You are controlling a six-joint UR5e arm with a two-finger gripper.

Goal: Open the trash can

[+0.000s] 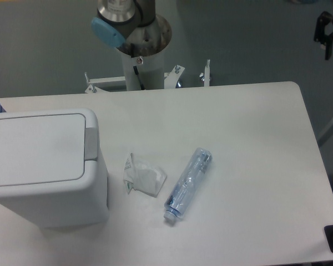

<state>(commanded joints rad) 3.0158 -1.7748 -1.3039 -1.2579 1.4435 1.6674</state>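
The trash can (50,194) is a large boxy white bin standing at the left edge of the table. Its flat lid (36,147) lies shut, and a grey push-button strip (91,144) runs along the right rim. A dark shape at the top right corner looks like my gripper (328,33). It hangs over the floor beyond the table's far right corner, well away from the can, and the frame edge cuts it off. Nothing shows between its fingers, and their spacing is too unclear to read.
A crumpled white wrapper (143,176) lies just right of the can. A clear plastic bottle (188,183) lies on its side beside it. The arm's base column (139,52) stands behind the table's far edge. The table (255,138) ends at the right.
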